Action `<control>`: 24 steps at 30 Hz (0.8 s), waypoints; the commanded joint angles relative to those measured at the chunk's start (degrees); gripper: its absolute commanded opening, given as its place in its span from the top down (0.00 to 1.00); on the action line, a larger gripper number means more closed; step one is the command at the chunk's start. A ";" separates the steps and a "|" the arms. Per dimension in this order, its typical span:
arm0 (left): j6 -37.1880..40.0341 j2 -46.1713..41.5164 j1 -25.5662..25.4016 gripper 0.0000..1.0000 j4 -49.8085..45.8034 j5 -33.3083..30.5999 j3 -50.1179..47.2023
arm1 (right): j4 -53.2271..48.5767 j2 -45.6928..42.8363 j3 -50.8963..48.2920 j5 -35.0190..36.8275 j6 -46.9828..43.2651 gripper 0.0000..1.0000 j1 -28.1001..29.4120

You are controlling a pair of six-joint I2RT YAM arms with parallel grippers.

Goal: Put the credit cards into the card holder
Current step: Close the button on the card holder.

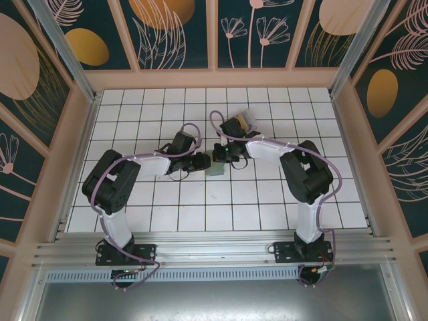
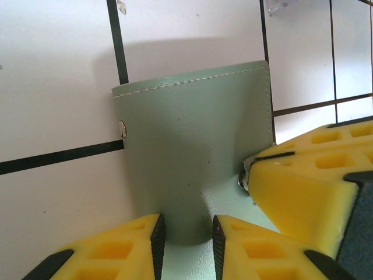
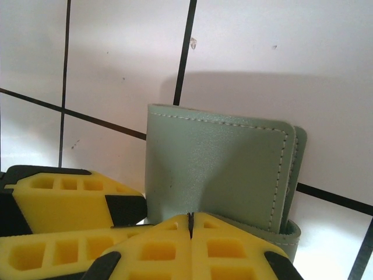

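two grippers met on the card holder [image 2: 192,134] at the middle of the tabletop [image 1: 267,207]. my left gripper [image 2: 185,228] was clamped on the bottom of its raised green flap, which stood upright between the yellow fingers. my right gripper [image 3: 190,217] had its fingers pressed fully together at the holder's right side, tips touching the flap; whether it pinched a layer, i could not tell. the credit cards [image 1: 249,122] lay farther back, just beyond my right wrist.
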 commanded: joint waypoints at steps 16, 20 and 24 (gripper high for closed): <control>0.05 1.48 -0.73 0.69 -0.68 0.85 0.43 | 1.67 -0.37 -4.44 3.02 0.87 0.98 0.83; 0.14 1.56 -0.72 0.69 -0.81 0.85 0.61 | 2.95 -0.14 -6.36 5.02 1.40 0.98 1.97; 0.23 1.55 -0.73 0.69 -1.03 0.76 0.69 | 3.23 0.26 -7.58 6.68 1.52 0.99 2.73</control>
